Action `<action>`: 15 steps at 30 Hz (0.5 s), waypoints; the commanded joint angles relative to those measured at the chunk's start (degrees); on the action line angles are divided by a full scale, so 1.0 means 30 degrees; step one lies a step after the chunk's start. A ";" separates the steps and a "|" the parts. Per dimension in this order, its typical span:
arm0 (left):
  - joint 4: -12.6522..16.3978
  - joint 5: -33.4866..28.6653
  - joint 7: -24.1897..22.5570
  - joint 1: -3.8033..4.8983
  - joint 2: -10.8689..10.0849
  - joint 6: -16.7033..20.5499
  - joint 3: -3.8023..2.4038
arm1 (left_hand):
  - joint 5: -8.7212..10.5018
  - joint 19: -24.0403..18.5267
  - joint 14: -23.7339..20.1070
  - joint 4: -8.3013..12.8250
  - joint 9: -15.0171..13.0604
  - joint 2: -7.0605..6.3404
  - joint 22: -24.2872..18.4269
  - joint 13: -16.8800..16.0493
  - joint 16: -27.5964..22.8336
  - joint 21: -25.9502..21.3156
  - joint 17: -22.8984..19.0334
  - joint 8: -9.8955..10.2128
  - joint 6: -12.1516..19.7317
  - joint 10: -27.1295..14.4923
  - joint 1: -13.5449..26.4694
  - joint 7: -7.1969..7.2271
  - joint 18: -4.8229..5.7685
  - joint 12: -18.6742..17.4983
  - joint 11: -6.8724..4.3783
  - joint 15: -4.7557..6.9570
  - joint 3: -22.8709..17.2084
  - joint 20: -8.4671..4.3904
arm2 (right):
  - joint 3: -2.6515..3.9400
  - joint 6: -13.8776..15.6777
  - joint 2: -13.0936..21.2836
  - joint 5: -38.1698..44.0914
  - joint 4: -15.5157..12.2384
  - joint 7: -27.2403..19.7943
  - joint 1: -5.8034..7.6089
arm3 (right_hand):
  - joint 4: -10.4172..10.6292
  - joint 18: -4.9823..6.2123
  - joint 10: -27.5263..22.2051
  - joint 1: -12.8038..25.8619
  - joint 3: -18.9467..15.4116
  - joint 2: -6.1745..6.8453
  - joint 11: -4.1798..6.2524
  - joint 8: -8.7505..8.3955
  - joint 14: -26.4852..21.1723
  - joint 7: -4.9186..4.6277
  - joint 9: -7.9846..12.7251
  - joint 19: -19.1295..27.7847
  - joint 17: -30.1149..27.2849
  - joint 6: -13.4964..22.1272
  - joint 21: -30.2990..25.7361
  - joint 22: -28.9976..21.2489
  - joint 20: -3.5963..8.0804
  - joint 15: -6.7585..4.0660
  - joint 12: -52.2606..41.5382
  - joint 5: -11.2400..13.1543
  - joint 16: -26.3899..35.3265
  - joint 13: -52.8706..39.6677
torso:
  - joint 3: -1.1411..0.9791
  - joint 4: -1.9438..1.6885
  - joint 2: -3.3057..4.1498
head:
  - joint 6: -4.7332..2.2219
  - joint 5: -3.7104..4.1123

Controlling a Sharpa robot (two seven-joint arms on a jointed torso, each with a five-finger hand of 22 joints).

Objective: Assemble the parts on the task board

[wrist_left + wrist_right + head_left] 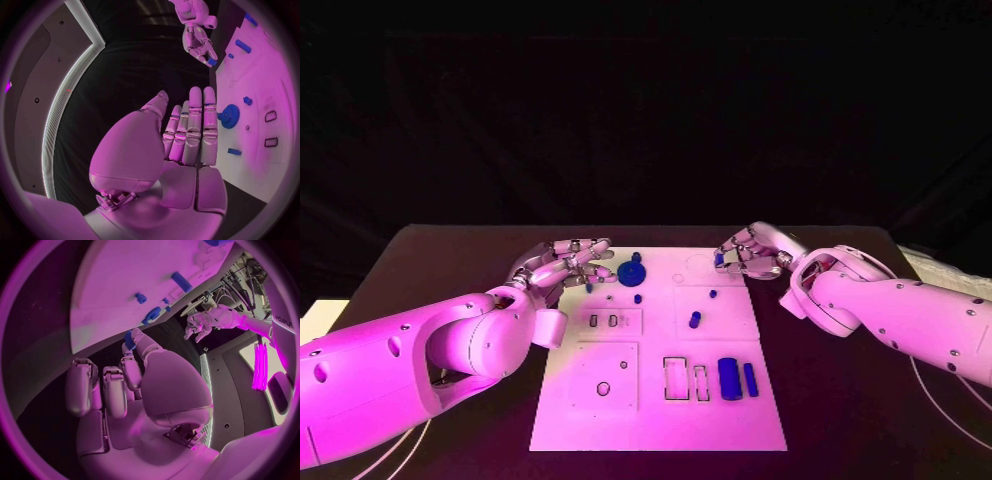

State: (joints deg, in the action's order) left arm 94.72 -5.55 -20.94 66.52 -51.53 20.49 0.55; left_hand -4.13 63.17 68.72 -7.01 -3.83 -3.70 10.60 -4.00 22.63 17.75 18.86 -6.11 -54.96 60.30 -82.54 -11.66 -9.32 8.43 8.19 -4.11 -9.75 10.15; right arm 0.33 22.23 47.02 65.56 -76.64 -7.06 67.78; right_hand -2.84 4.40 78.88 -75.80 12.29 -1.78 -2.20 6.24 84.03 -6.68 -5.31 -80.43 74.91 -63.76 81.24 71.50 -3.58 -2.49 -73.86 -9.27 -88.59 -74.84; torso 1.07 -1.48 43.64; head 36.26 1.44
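Two blue pegs [736, 378] lie nearest the camera, side by side on the near right part of the task board [661, 420], beside outlined rectangular slots [684, 378]. Board sits mid tabletop [444, 250]. Blue gear [632, 273] stands at the far left of the board, small blue pieces near it, another blue peg [694, 320] mid board.

Right hand [747, 255] hovers over the far right corner of the board, pinching a small blue part [130, 340] between thumb and a fingertip; remaining fingers loosely curled. Left hand [571, 265] is at the far left edge of the board beside the gear, fingers extended and together, holding nothing as far as the wrist view shows; can't tell if fingertips touch the gear.

Step in hand, as I judge it: seat the pinched part into its spot on the board. To do it well: keep the pinch firm so the part doesn't twist, line its axis up with the target hole before lowering, come down straight, let go only once it seats. Left hand should stay off the gear and could steady the board edge. Risk: small part slipping from the pinch.
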 commanded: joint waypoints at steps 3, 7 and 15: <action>-0.0235 -0.0023 -0.0148 0.0013 0.0061 -0.0325 -0.0013 | 0.0106 0.0021 -0.0157 0.0121 0.0008 0.0180 0.0018 0.0031 0.0116 0.0117 0.0017 0.0123 -0.0058 0.0071 -0.0048 -0.0057 -0.0290 -0.0105 0.0008 -0.0004 0.0034 -0.0051 | -0.0002 0.0341 -0.0475 0.1765 -0.1281 0.1945 0.0039 | 0.0138 -0.0163 0.0649 0.0181 0.0110 -0.0159 0.0507 0.0357 0.1798 0.0474 -0.0232 0.0012 0.4151 -0.0649 0.0074 0.0010 0.0107 -0.0193 0.0065 -0.0160 -0.0057 -0.0025 | 0.0007 -0.0016 -0.0065 | 0.0025 -0.0140; -0.0398 -0.0023 -0.0173 0.0013 0.0127 -0.0357 -0.0013 | 0.0106 0.0021 -0.0157 0.0121 0.0008 0.0180 0.0018 0.0031 0.0116 0.0117 0.0017 0.0123 -0.0058 0.0071 -0.0048 -0.0057 -0.0290 -0.0105 0.0008 -0.0004 0.0034 -0.0051 | -0.0015 0.0106 -0.1150 0.3290 -0.1876 0.3529 -0.0038 | 0.0033 -0.0152 0.0587 0.0118 0.0225 -0.0155 0.0523 0.0348 0.1780 0.0486 -0.0233 0.0039 0.4073 -0.0624 0.0045 -0.0046 0.0128 -0.0212 0.0180 -0.0017 -0.0019 0.0055 | 0.0024 -0.0076 -0.0104 | 0.0077 -0.0186; -0.0714 -0.0023 -0.0241 0.0014 0.0135 -0.0345 -0.0013 | 0.0107 0.0017 -0.0164 0.0134 0.0008 0.0183 0.0023 0.0033 0.0123 0.0120 0.0029 0.0125 -0.0059 0.0071 -0.0049 -0.0055 -0.0290 -0.0110 0.0006 -0.0003 0.0027 -0.0052 | -0.0174 -0.0077 -0.2599 0.6032 -0.2657 0.5684 -0.0424 | -0.0114 -0.0133 0.0500 0.0051 0.0358 -0.0104 0.0527 0.0343 0.1756 0.0479 -0.0236 0.0089 0.3965 -0.0602 -0.0006 -0.0143 0.0145 -0.0222 0.0338 0.0086 0.0035 0.0167 | 0.0015 -0.0060 -0.0089 | 0.0261 -0.0645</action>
State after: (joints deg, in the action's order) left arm 92.62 -5.55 -21.01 66.52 -51.20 20.47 0.56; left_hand -4.14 63.17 68.72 -7.01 -3.83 -3.70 10.59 -4.00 22.63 17.75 18.85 -6.11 -54.96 60.30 -82.54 -11.66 -9.32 8.43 8.18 -4.12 -9.75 10.15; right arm -0.15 22.70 39.56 77.39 -84.26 5.14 66.68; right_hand -3.16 4.40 79.53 -75.03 13.09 -1.73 -1.56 6.24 84.03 -6.63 -5.31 -80.22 74.91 -63.80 81.24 71.12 -3.38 -2.89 -73.13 -9.16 -88.59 -74.41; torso 1.11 -1.70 43.33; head 36.92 -0.13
